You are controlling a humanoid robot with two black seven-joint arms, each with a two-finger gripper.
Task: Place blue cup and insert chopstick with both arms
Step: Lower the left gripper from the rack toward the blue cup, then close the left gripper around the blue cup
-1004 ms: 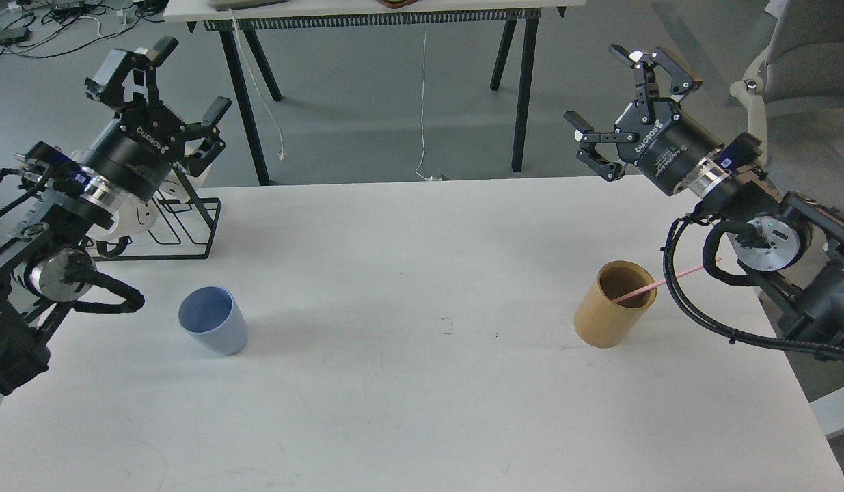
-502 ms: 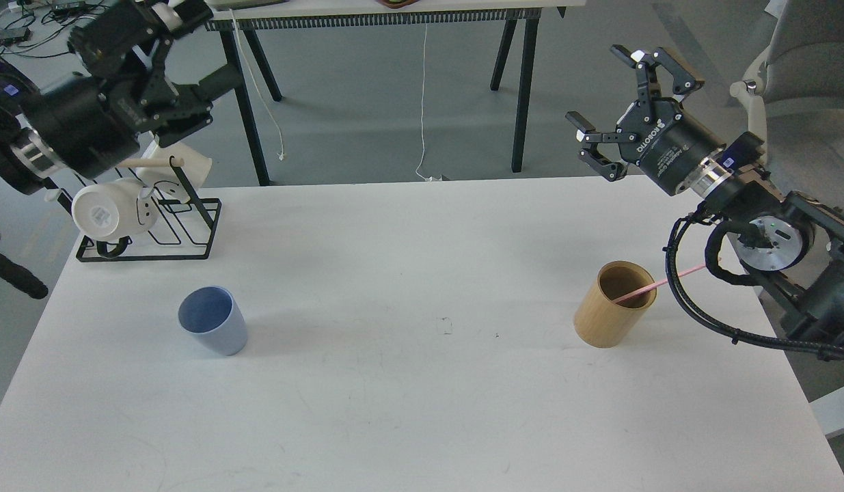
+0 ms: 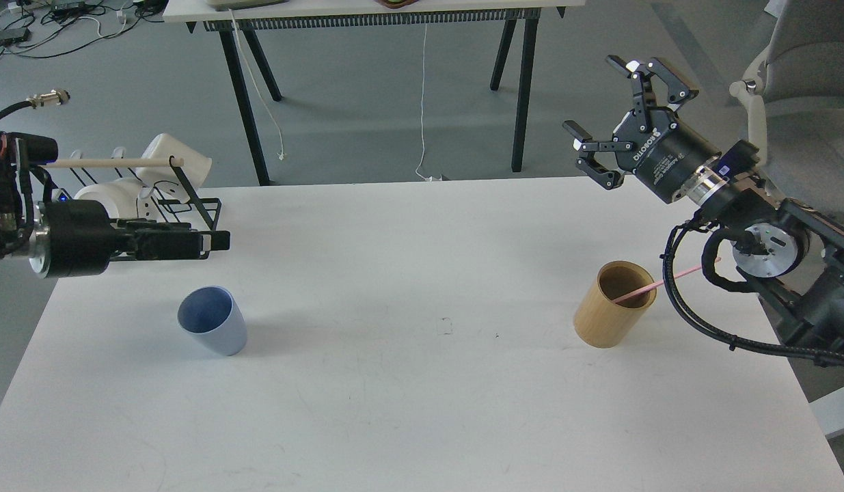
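The blue cup (image 3: 213, 321) stands upright on the white table (image 3: 422, 396) at the left. The pink chopstick (image 3: 661, 281) leans out of the tan wooden cup (image 3: 609, 314) at the right, its upper end pointing right. My left gripper (image 3: 213, 241) points right and slants down, just above and behind the blue cup, apart from it. It is seen side-on, so its fingers cannot be told apart. My right gripper (image 3: 609, 102) is open and empty, high behind the wooden cup.
A black wire rack (image 3: 196, 205) with a beige wooden rod (image 3: 114, 162) and white mugs (image 3: 175, 157) stands at the table's back left, just behind my left gripper. Another table's legs (image 3: 524, 89) stand beyond.
My left arm has swung down from high at the back left, and its gripper now slants down just above and behind the blue cup. My right gripper has barely moved.
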